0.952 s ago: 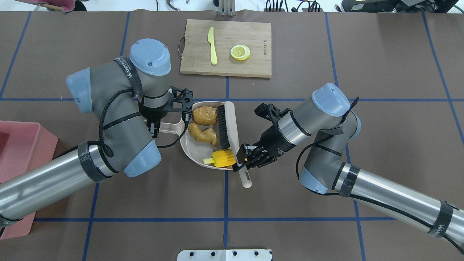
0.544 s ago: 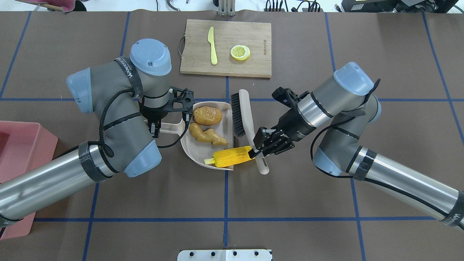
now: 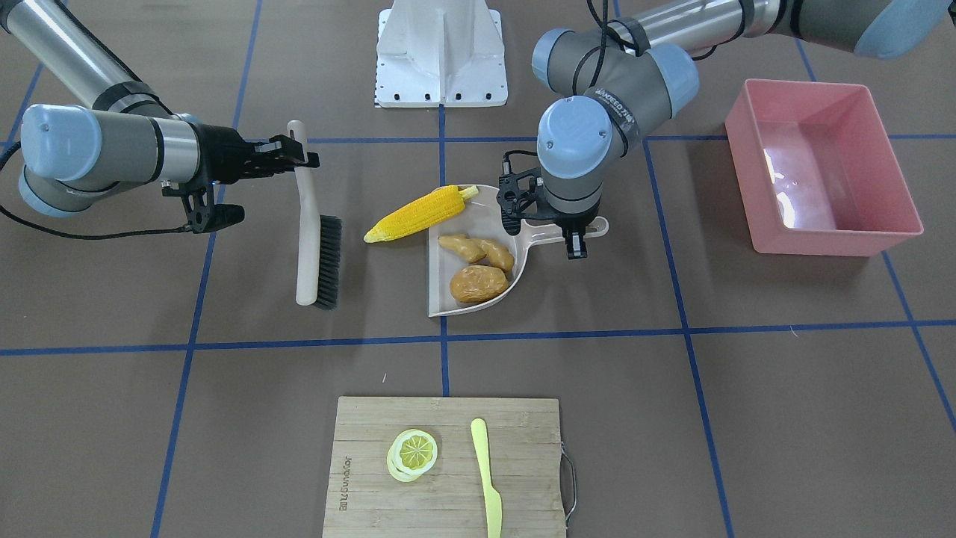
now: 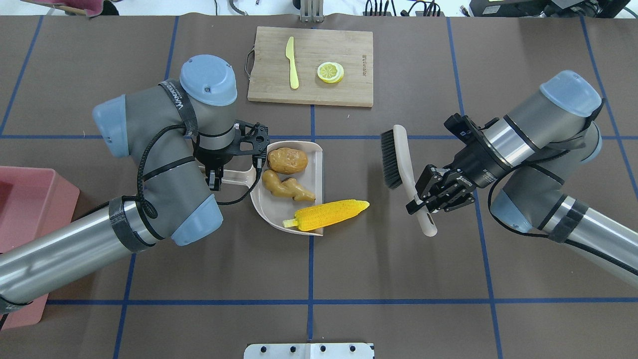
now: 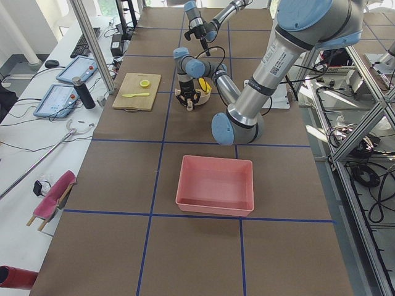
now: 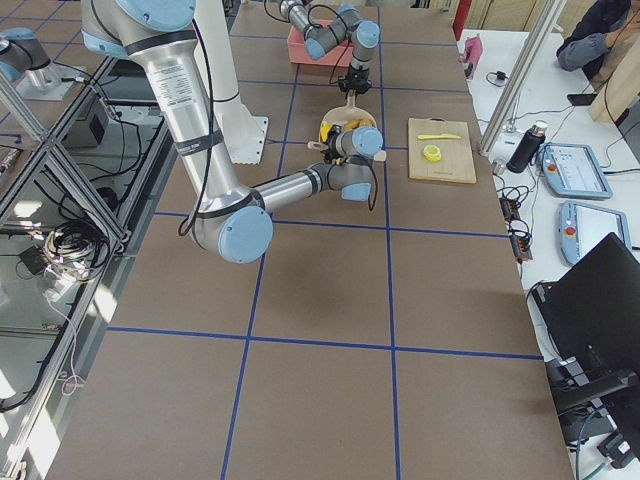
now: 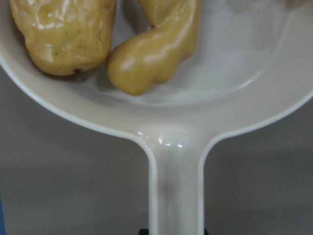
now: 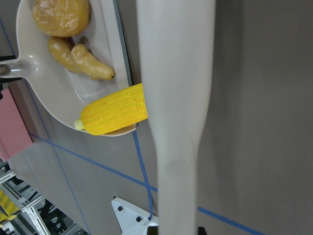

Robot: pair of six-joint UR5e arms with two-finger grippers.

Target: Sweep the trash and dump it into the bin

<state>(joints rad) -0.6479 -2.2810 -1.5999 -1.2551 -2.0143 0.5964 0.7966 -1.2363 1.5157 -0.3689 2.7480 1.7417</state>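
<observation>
Overhead, left gripper (image 4: 214, 177) grips dustpan (image 4: 312, 174), right gripper (image 4: 423, 207) brush (image 4: 399, 154); left wrist view misses corn (image 4: 329, 215)

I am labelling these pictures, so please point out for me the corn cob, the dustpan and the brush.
corn cob (image 4: 326, 214), overhead view, middle of its kernelled body.
dustpan (image 4: 314, 172), overhead view, bare floor near its open edge.
brush (image 4: 408, 174), overhead view, beige back where the bristles end.

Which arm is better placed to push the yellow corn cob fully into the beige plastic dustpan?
Right. The right gripper holds the beige hand brush on the open side, where the yellow corn cob overhangs the lip of the beige dustpan; the left gripper grips the dustpan's handle.
</observation>
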